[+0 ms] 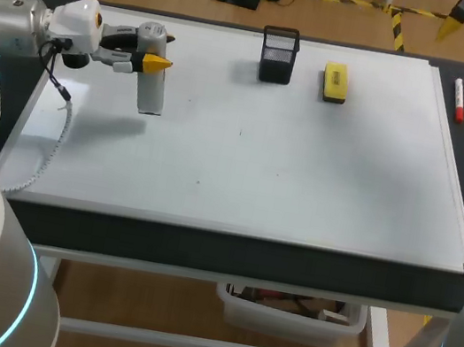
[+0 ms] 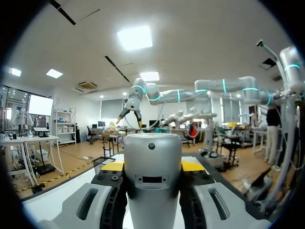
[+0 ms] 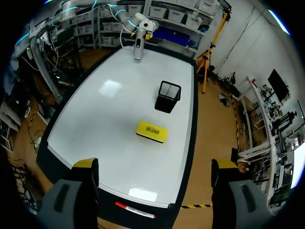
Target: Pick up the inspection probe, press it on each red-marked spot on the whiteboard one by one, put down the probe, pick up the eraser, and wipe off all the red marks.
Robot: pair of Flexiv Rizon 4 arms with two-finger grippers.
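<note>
The grey cylindrical inspection probe [image 1: 150,94] stands upright in the head view, over the far left part of the large white whiteboard [image 1: 303,177]. Its long axis is vertical and its lower end points down at the board. That end does not touch the surface. The left gripper [image 1: 154,63] lies level, its yellow tips pointing across the board, and clamps the probe's upper part from both sides. This view shows one probe, one black mesh pen holder [image 1: 278,54], one yellow block eraser [image 1: 335,81] just beside the holder, and one red-capped marker [image 1: 459,99] on the dark table past the board's right edge. A few tiny specks dot the board, their colour unclear.

The left wrist view is filled by the grey cylindrical inspection probe [image 2: 152,181], rising crosswise between the grey fingers [image 2: 95,202] of the left gripper [image 2: 152,166], with yellow showing on either side. None of the other items is clear here.

The right wrist view looks down the board's length, with the right gripper [image 3: 155,166] spread wide and holding nothing. Ahead of it lie the marker [image 3: 135,210], the eraser [image 3: 151,131] and the holder [image 3: 167,97]. The probe [image 3: 137,49] hangs at the whiteboard's [image 3: 109,109] far end. The head view also shows the right gripper.
</note>
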